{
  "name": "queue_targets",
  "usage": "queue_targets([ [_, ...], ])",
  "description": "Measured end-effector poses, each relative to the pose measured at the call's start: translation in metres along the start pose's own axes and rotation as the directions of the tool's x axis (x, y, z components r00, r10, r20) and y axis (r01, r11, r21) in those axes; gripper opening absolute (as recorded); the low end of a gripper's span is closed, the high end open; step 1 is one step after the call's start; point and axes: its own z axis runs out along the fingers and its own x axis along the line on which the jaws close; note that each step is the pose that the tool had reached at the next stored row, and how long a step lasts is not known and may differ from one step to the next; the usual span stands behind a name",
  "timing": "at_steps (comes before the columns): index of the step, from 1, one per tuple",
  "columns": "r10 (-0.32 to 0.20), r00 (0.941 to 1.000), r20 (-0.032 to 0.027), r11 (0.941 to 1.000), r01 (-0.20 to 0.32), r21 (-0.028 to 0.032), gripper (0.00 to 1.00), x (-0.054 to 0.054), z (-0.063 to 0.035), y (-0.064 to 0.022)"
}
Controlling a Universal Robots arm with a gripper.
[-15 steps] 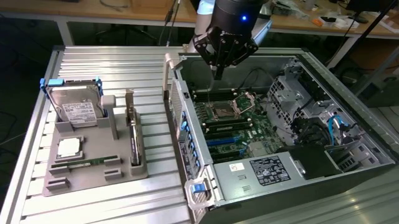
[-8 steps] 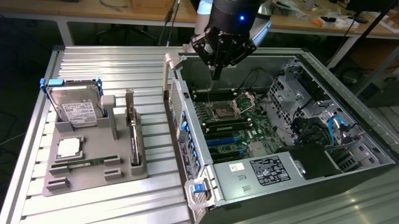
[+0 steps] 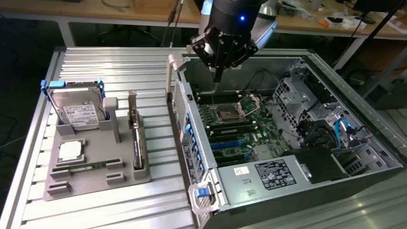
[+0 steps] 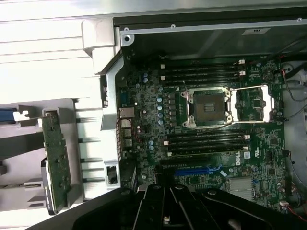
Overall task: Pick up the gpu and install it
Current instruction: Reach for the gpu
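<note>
The gpu stands on its edge in a slot of the grey holder tray, at the exterior view's left, outside the computer case. In the wrist view the gpu shows its green board face. My gripper hangs above the back part of the open computer case, over the motherboard. Its fingers are shut together with nothing between them. In the wrist view the black gripper sits over the blue expansion slot, well apart from the gpu.
The tray also holds a silver hard drive, a CPU chip and a RAM stick. Inside the case are the open CPU socket, memory slots, a drive cage and the power supply. The case wall stands between tray and motherboard.
</note>
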Motion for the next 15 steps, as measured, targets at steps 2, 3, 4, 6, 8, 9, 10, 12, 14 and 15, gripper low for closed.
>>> queue_targets([
  [2,0.0,1.0,0.0,1.0,0.0,-0.0001,0.11,0.002,0.0,-0.0002],
  [3,0.0,1.0,0.0,1.0,0.0,-0.0001,0.11,0.003,0.0,-0.0002],
  [4,0.0,1.0,-0.0001,1.0,0.0,0.0,0.11,0.004,0.0,-0.0002],
  [6,0.0,1.0,-0.0002,1.0,0.0,0.0,0.11,0.006,0.0,-0.0004],
  [8,0.0,1.0,-0.0003,1.0,0.0,0.0,0.11,0.008,0.0,-0.0006],
  [9,0.0,1.0,-0.0002,1.0,0.0,-0.0001,0.11,0.009,0.0,-0.0007],
  [10,0.0,1.0,-0.0002,1.0,0.0,0.0,0.11,0.01,0.0,-0.0007],
  [12,0.0,1.0,-0.0002,1.0,0.0,-0.0001,0.11,0.012,0.0,-0.0008],
  [14,-0.001,1.0,-0.0003,1.0,0.001,-0.0001,0.11,0.015,0.0,-0.0011],
  [15,-0.001,1.0,-0.0004,1.0,0.001,0.0,0.11,0.016,0.0,-0.0012],
])
